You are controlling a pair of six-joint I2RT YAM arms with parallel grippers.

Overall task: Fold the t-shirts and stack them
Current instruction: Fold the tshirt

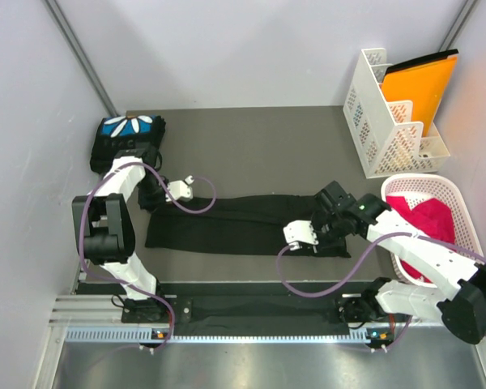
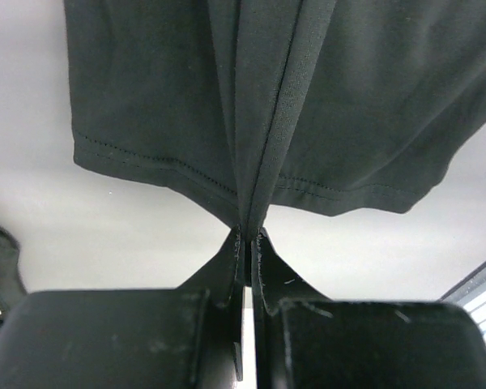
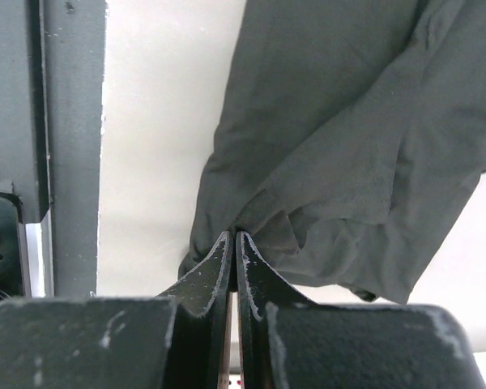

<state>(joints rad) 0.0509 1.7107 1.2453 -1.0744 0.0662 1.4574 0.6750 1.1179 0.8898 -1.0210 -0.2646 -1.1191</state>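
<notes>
A black t-shirt (image 1: 235,220) lies stretched in a long band across the middle of the table, print hidden. My left gripper (image 1: 152,194) is shut on its left end; the left wrist view shows the jaws (image 2: 249,235) pinching a fold of the hemmed cloth (image 2: 186,97). My right gripper (image 1: 328,231) is shut on its right end; the right wrist view shows the jaws (image 3: 233,237) pinching bunched black cloth (image 3: 348,146). A second black t-shirt (image 1: 128,138) with a blue print and white petals lies folded at the back left corner.
A white file rack (image 1: 389,121) with an orange folder (image 1: 421,85) stands at the back right. A white basket (image 1: 437,219) with red cloth sits at the right edge, close to my right arm. Grey walls enclose the table.
</notes>
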